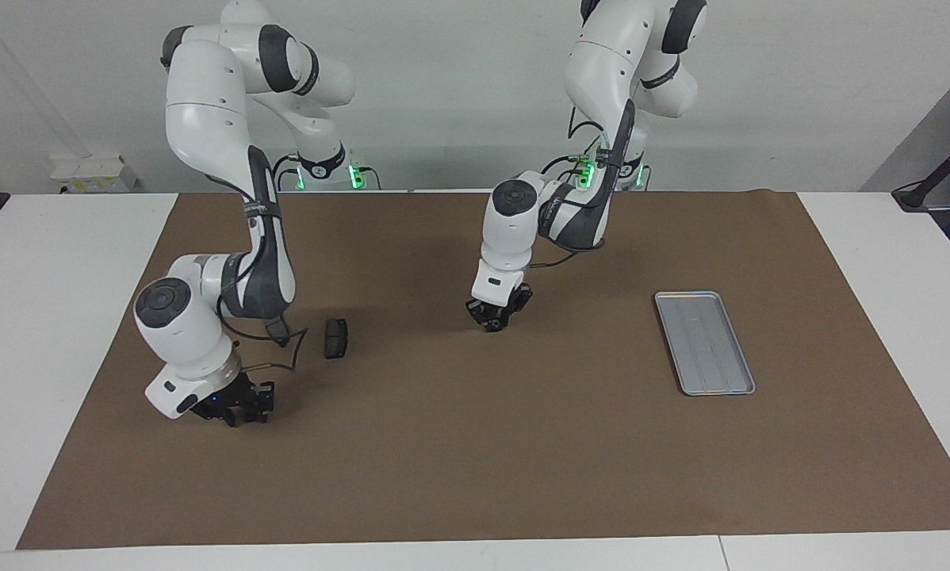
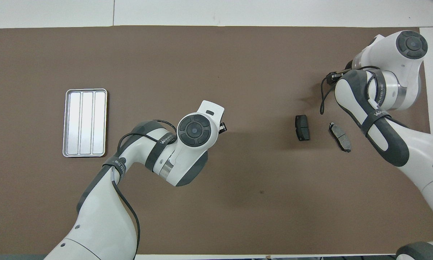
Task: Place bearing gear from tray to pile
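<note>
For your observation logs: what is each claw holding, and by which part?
Cannot be fully told: left claw low over the mat, holding a part, right claw near the pads; the rest hidden.

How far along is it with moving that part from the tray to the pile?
The tray is bare, so pickup looks done. The left gripper hangs over mid-mat between tray and pile; it carries the part. Delivery remains: two dark pads lie at the right arm's end, where the right gripper sits low.
</note>
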Controlling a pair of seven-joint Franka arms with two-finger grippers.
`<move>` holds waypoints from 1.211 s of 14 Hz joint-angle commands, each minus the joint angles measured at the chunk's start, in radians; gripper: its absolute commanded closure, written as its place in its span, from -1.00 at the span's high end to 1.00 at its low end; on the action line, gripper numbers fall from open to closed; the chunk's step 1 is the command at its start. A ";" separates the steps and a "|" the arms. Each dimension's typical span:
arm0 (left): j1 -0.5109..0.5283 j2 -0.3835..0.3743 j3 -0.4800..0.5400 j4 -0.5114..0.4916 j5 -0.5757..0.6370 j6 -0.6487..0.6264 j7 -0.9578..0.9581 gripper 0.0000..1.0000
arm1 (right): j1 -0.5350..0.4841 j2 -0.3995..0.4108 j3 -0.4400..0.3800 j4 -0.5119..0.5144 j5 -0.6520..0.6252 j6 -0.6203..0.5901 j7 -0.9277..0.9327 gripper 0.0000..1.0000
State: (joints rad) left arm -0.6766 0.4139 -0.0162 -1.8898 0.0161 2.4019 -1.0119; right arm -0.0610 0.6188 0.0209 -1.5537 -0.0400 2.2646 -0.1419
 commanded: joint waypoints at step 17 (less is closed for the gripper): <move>0.295 -0.331 0.039 0.412 0.061 -0.637 0.443 1.00 | 0.536 -0.285 0.022 -0.020 0.017 -0.395 1.160 1.00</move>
State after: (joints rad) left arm -0.5086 0.0406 0.0302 -1.5488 0.0729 1.8327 -0.7460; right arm 0.4184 0.3094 0.0481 -1.5548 -0.0365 1.8118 0.8652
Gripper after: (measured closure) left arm 0.000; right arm 0.000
